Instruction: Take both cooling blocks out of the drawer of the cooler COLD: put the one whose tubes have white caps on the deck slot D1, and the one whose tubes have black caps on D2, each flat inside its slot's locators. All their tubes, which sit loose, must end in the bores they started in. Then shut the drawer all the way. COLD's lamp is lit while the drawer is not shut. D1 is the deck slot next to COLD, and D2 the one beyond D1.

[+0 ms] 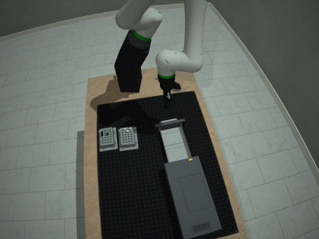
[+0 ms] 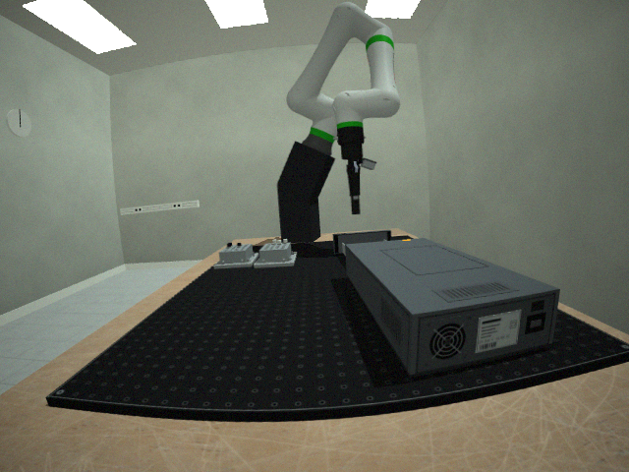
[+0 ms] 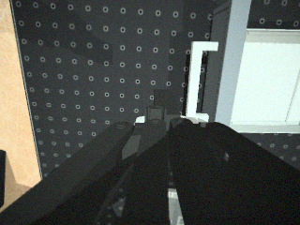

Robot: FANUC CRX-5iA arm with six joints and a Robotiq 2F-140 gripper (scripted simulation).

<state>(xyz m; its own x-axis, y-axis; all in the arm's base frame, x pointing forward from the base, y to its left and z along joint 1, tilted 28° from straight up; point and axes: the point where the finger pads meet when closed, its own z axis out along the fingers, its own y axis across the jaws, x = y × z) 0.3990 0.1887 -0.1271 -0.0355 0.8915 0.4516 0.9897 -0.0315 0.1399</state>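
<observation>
The block with white caps (image 1: pixel 127 139) (image 2: pixel 274 252) sits on D1 (image 1: pixel 128 148), and the block with black caps (image 1: pixel 106 140) (image 2: pixel 236 253) on D2 (image 1: pixel 108 149). Both look level; fine seating in the locators is too small to tell. COLD (image 1: pixel 193 190) (image 2: pixel 446 274) has its lamp (image 1: pixel 190 159) (image 2: pixel 406 239) lit orange. Its drawer (image 1: pixel 173 140) (image 3: pixel 267 80) stands open, with no block in the visible part. My gripper (image 1: pixel 166 105) (image 2: pixel 355 211) (image 3: pixel 161 102) is shut and empty, pointing down above the mat, outside the drawer front (image 1: pixel 170 125) (image 2: pixel 362 237) and its white handle (image 1: pixel 168 120) (image 3: pixel 193 82).
The black perforated mat (image 1: pixel 133 185) (image 2: pixel 254 329) lies on the wooden table (image 1: pixel 91 179) (image 2: pixel 305 442) (image 3: pixel 11 94). The arm's black pedestal (image 1: pixel 130 66) (image 2: pixel 300 203) stands behind the mat. The two blocks stand side by side, to the left of the drawer in the top view.
</observation>
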